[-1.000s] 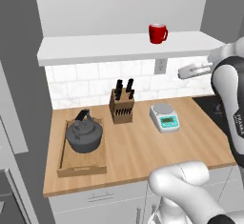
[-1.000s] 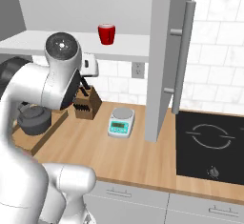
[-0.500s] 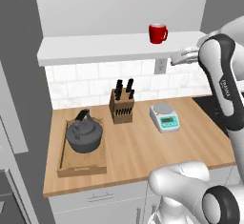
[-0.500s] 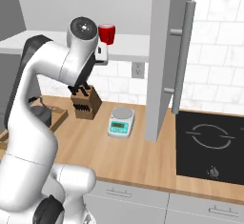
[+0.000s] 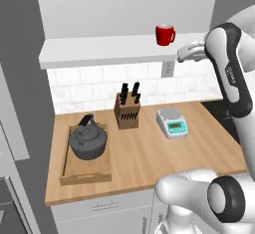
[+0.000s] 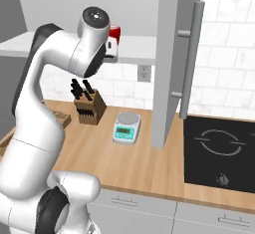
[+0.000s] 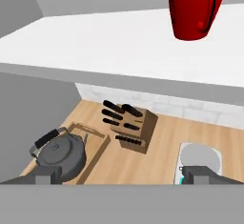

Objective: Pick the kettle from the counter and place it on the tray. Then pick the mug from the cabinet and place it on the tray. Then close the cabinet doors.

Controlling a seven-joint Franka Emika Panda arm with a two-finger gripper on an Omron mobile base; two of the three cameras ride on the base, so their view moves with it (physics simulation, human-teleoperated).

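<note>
One red mug [image 5: 165, 34] half-hidden by arm in right view, kettle [image 5: 88, 141] on tray [image 5: 82, 173], hand [image 7: 123, 175] open, empty

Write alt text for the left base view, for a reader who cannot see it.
A red mug stands on the cabinet shelf, with the robot's hand raised just to its right. Below, on the wooden counter, a dark kettle sits in a tray beside a knife block and a scale.

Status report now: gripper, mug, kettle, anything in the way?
Gripper open, empty, level with shelf edge. Mug upright on cabinet shelf, untouched. Kettle sits in tray. Nothing between gripper and mug.
</note>
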